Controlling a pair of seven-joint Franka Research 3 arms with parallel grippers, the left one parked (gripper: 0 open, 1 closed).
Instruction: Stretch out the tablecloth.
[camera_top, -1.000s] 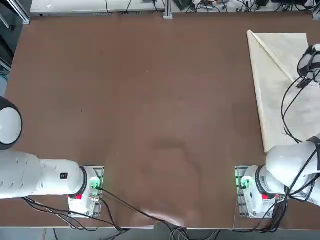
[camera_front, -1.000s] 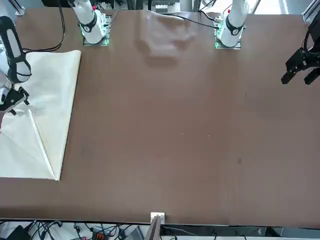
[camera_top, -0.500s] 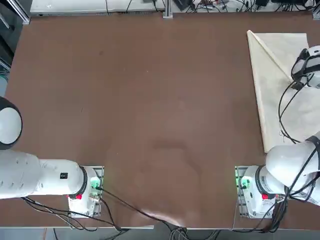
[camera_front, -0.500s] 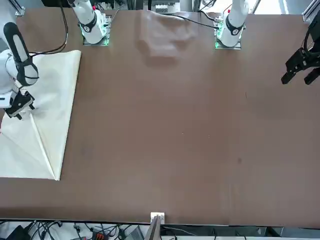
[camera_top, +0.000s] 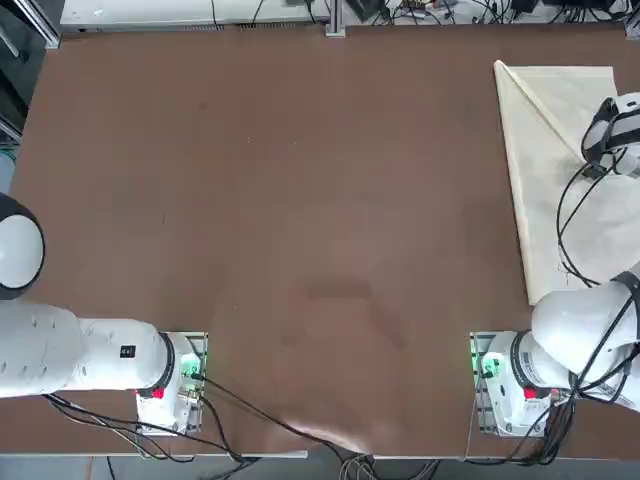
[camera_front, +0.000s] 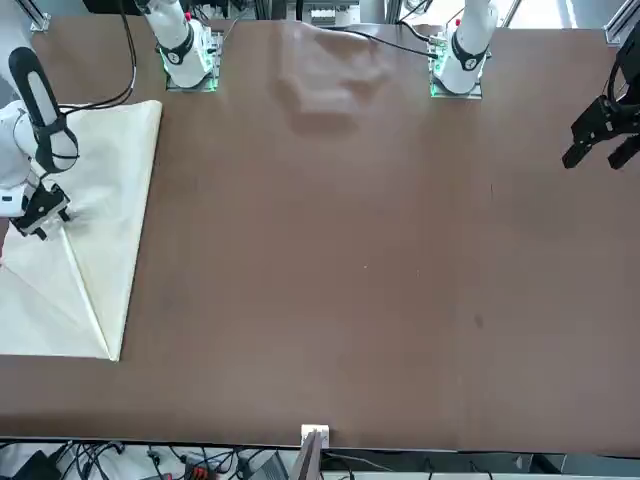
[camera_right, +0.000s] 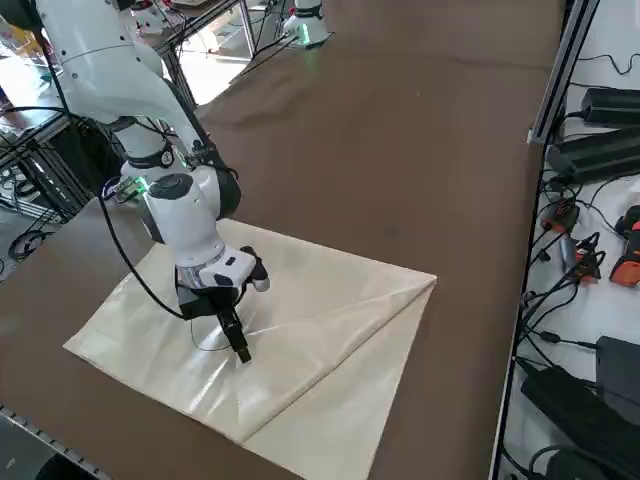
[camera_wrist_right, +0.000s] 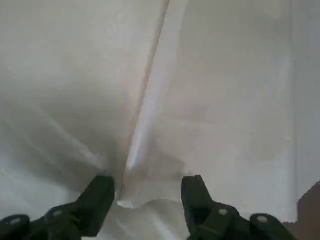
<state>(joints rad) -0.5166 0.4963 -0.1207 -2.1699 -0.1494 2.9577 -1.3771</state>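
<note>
One second on, the right pincer (camera_wrist_right: 147, 192) has sunk onto the cloth (camera_right: 330, 330) — fingers parted astride its folded edge, nothing clenched yet — ready to pinch.

Robotics laboratory: white robot arms bolted to a broad brown table (camera_top: 300, 200), aluminium framing (camera_right: 560, 60) at its edge, and black power supplies (camera_right: 600, 150) with loose cables alongside.

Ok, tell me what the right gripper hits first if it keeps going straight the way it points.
Most likely the tablecloth: the right gripper points down with its fingers astride a raised fold edge of the cloth. Whether the tips already touch is unclear.
</note>
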